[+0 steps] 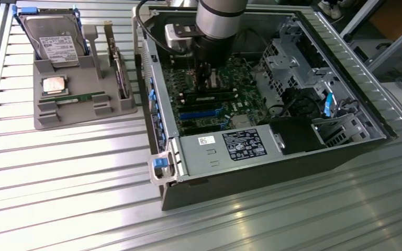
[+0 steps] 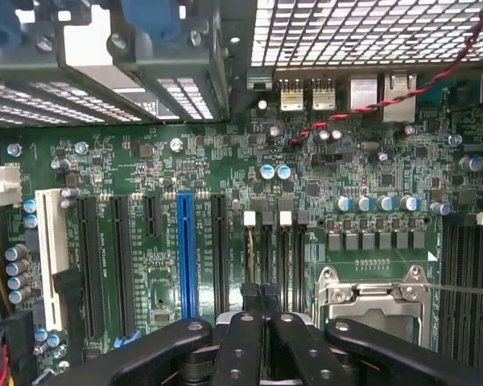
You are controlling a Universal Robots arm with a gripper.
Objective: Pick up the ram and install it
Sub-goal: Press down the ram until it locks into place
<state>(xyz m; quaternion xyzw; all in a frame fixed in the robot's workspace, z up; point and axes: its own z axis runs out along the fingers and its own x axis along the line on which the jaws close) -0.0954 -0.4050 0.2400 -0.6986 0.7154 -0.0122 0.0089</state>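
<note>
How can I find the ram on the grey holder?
The grey holder stands at the exterior view's left, beside the open computer case. The ram lies just in front of the square silver processor; it alone is a long, thin green strip.

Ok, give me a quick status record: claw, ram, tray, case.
claw: shut, nothing seen in it, low over the motherboard
ram: standing on its long edge in the grey tray, apart from the claw
tray also holds: hard drive, processor chip, bracketed card
case: open, on the exterior view's right of the tray
</note>
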